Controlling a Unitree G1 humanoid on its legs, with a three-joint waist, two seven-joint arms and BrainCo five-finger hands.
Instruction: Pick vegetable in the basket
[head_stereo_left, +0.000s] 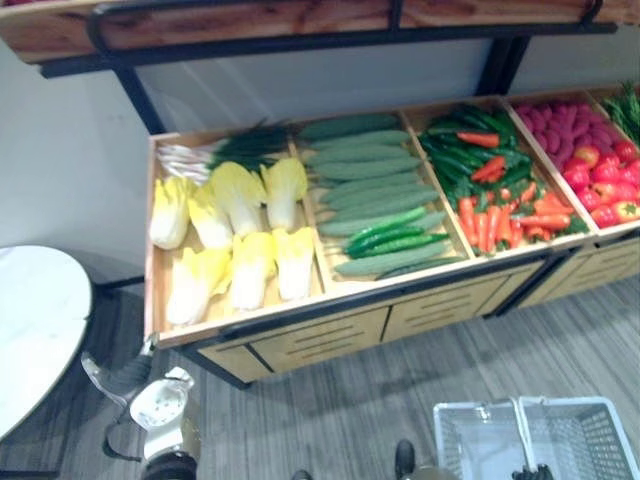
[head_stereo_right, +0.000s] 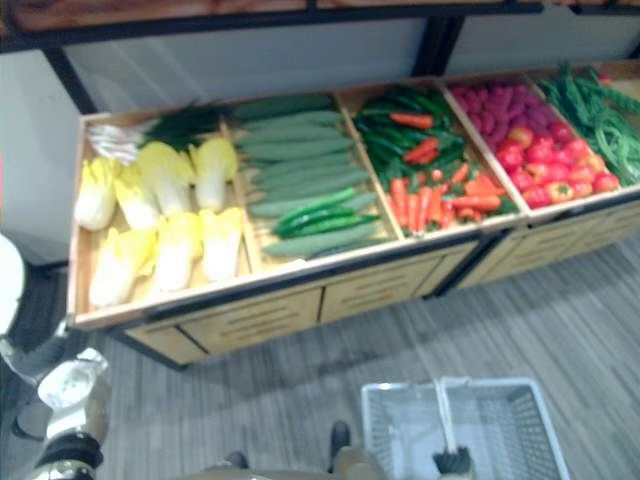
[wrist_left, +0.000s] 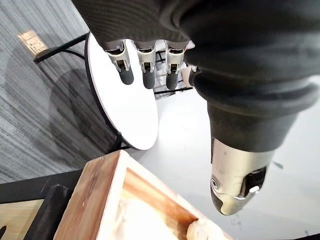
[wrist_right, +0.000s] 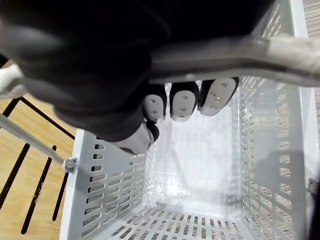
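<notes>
A wooden produce stand (head_stereo_left: 330, 320) holds yellow-white cabbages (head_stereo_left: 235, 230), long green cucumbers (head_stereo_left: 370, 190), carrots with green peppers (head_stereo_left: 495, 195) and red tomatoes (head_stereo_left: 605, 175). An empty pale plastic basket (head_stereo_right: 500, 430) hangs low in front of the stand at the right. My right hand (wrist_right: 182, 102) is shut on the basket's handle (wrist_right: 250, 55), which runs across its curled fingers. My left hand (wrist_left: 146, 67) hangs beside the stand's left end with straight fingers and holds nothing.
A round white table (head_stereo_left: 30, 330) stands left of the stand, close to my left arm. Green onions (head_stereo_left: 220, 150) lie behind the cabbages and green beans (head_stereo_right: 600, 110) fill the far right bin. A dark-framed wooden shelf (head_stereo_left: 300, 25) runs above the bins.
</notes>
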